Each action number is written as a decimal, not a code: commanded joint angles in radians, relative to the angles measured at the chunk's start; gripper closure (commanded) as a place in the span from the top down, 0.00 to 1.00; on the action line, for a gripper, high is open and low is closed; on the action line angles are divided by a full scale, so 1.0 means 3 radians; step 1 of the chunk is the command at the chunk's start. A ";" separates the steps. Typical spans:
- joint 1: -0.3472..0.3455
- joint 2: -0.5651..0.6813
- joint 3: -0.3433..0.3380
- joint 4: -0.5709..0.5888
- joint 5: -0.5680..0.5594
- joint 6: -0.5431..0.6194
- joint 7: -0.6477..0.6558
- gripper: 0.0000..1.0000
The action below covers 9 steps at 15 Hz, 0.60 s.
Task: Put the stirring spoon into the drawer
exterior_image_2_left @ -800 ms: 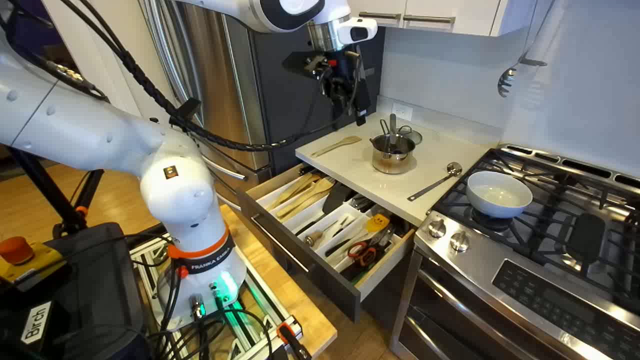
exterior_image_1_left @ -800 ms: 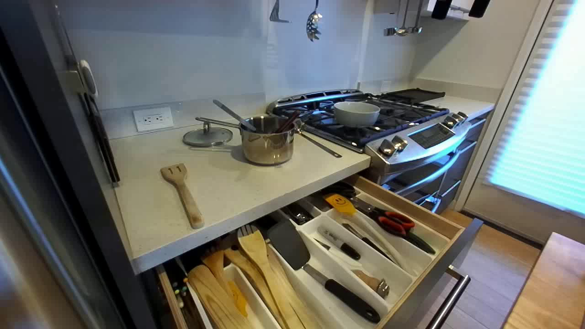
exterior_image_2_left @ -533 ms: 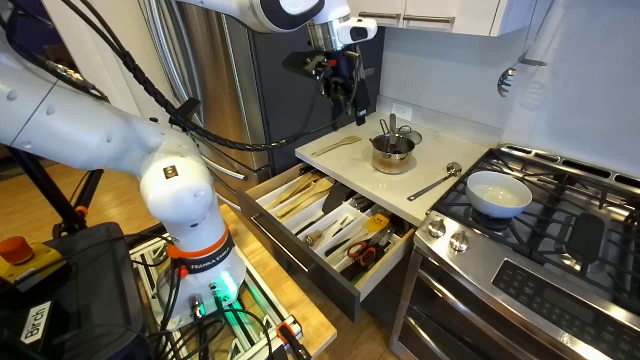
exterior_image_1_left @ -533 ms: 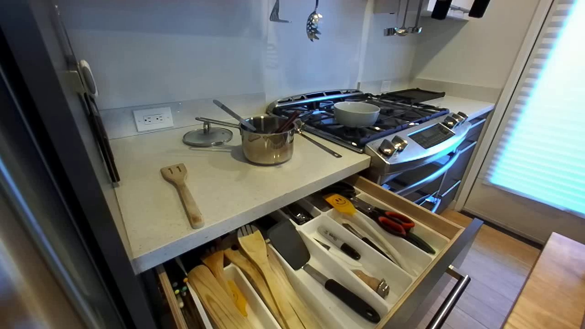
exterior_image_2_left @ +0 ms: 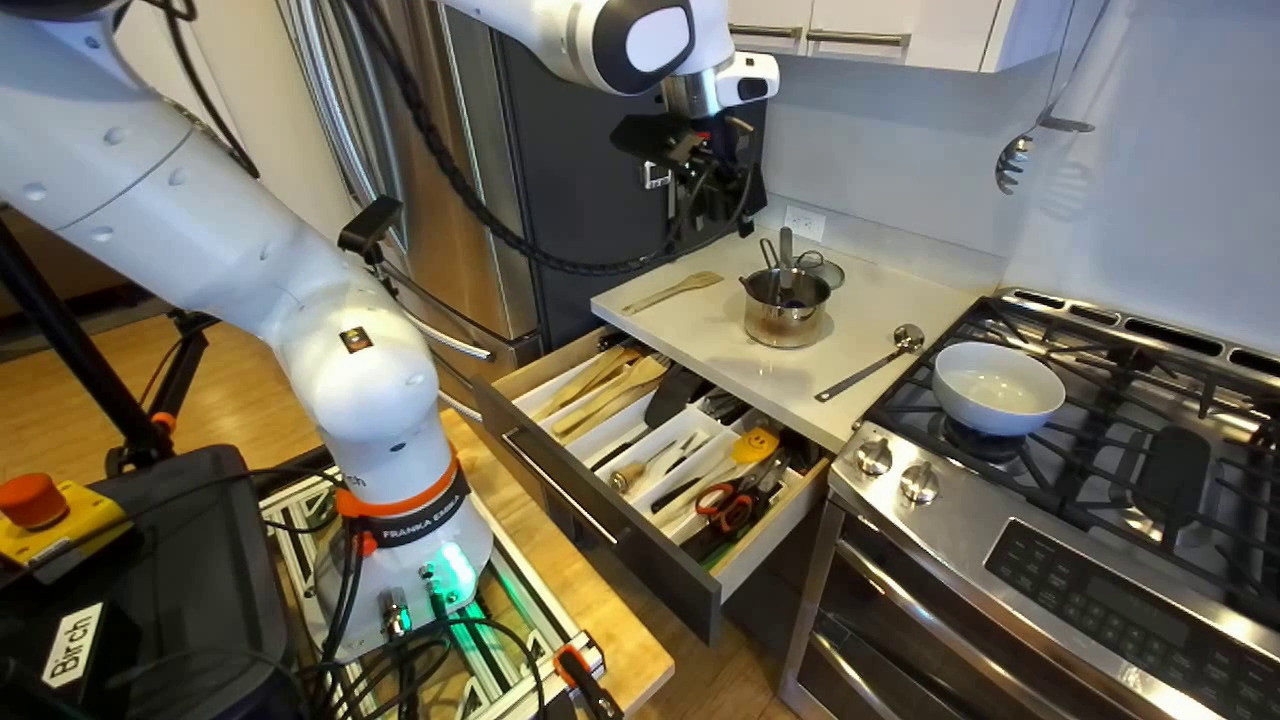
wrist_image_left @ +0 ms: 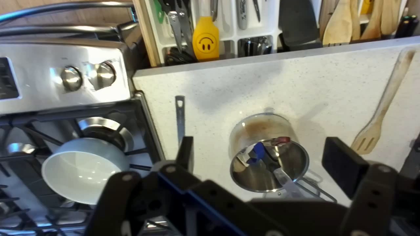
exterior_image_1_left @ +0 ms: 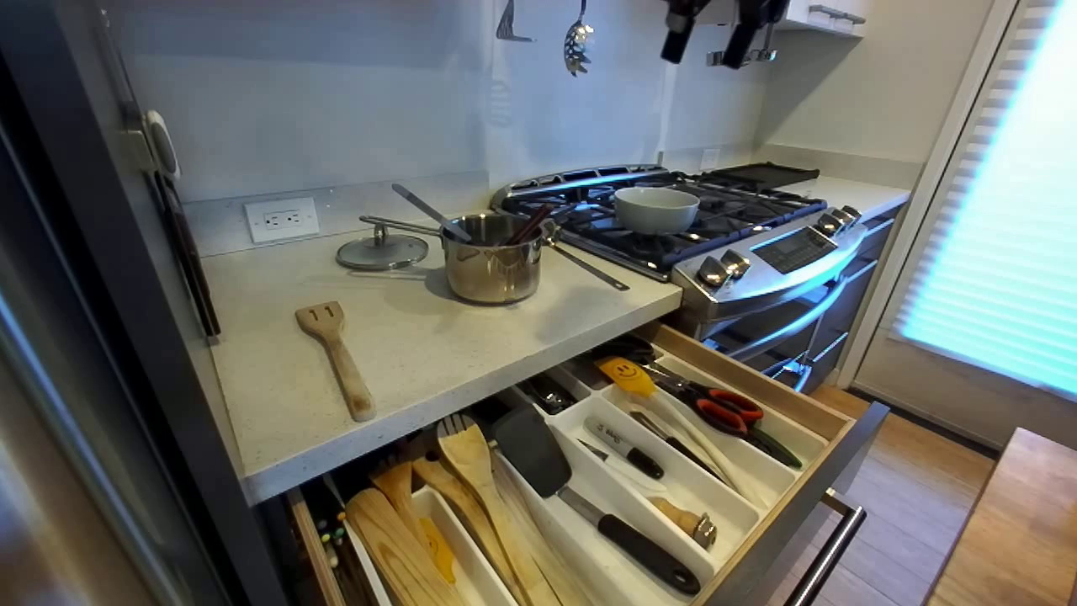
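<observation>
Slotted wooden utensil: on the counter near the left edge, handle toward the front-left corner.
Lid: by the back edge, knob up.
Pot: upright just beside the lid, tool handles leaning out.
Drawer: pulled out under the front edge, wooden tools at left, red-handled scissors at right.
Ladle: along the right edge, handle toward the front-right corner; I can't say whether this or the slotted wooden utensil is the task's spoon.
Bowl: on the stove, past the right edge.
Gripper: high over the counter, jaws spread well apart.
</observation>
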 commanded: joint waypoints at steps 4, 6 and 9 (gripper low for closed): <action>0.0289 0.1503 -0.0145 0.1297 0.0883 -0.0399 -0.0794 1.00; 0.0171 0.1871 -0.0078 0.1706 0.0842 -0.0713 -0.0583 1.00; 0.0129 0.1762 -0.0007 0.1553 0.0762 -0.0568 -0.0599 1.00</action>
